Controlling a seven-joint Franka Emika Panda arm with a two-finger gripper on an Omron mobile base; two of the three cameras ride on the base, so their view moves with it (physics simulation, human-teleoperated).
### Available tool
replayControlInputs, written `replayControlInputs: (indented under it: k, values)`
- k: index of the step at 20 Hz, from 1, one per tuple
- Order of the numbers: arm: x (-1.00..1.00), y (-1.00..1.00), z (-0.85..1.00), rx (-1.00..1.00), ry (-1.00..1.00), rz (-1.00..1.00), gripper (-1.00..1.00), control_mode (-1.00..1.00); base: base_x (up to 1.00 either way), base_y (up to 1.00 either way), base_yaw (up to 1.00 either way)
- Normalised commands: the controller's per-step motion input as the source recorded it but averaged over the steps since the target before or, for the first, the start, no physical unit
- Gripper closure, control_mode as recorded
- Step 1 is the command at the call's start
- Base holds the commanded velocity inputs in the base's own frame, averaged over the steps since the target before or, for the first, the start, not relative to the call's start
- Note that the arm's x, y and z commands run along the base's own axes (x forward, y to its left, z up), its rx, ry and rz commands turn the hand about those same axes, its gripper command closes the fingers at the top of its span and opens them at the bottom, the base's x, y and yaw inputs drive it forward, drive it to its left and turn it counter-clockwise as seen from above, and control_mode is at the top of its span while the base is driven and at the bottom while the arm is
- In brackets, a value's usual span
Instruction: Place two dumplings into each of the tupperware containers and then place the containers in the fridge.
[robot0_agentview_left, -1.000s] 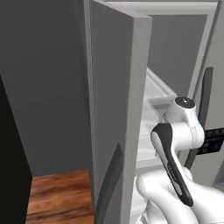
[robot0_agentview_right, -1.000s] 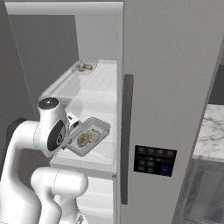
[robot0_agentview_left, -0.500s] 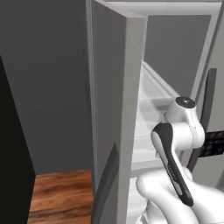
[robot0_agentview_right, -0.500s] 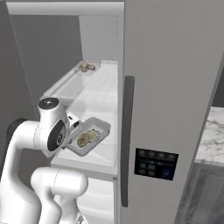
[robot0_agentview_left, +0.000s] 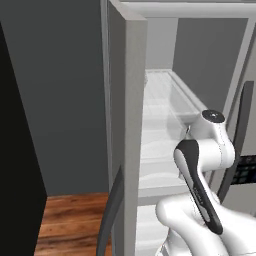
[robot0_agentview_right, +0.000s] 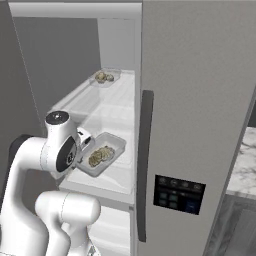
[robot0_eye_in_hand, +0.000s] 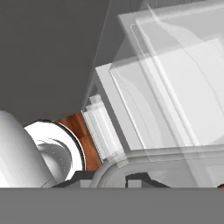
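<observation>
The fridge (robot0_agentview_right: 200, 100) stands open, with its pale shelves (robot0_agentview_left: 165, 100) showing. One tupperware container (robot0_agentview_right: 118, 145) holding two dumplings (robot0_agentview_right: 100, 155) hangs over the front of the middle shelf. My gripper (robot0_agentview_right: 84, 141) is shut on its near rim, mostly hidden behind the wrist. In the hand view the container's rim (robot0_eye_in_hand: 175, 158) runs just above my gripper (robot0_eye_in_hand: 109, 179). A second tupperware container (robot0_agentview_right: 95, 81) with dumplings (robot0_agentview_right: 104, 77) sits at the back of the upper shelf. I cannot tell whether the held container touches the shelf.
The opened left fridge door (robot0_agentview_left: 125, 125) stands edge-on close to the arm's left, its dark handle (robot0_agentview_left: 112, 210) low down. The shut right door carries a long handle (robot0_agentview_right: 144, 160) and a control panel (robot0_agentview_right: 177, 195). Wood floor (robot0_agentview_left: 70, 220) lies below.
Both base views have shifted slightly, so the camera has moved a little. The container stays in my grip at the same spot beside the wrist.
</observation>
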Motion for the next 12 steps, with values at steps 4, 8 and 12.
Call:
replayControlInputs:
  k: [4,8,12]
  values:
    - [0.32,-0.01,0.34,0.0,0.0,0.32,1.0,-1.0,0.0,0.0,0.0]
    - [0.05,0.1,0.6,-0.2,-0.09,0.21,1.0,-1.0,0.0,0.0,0.0]
    - [-0.63,0.22,0.69,-0.51,-0.2,0.07,1.0,-1.0,0.0,0.0,0.0]
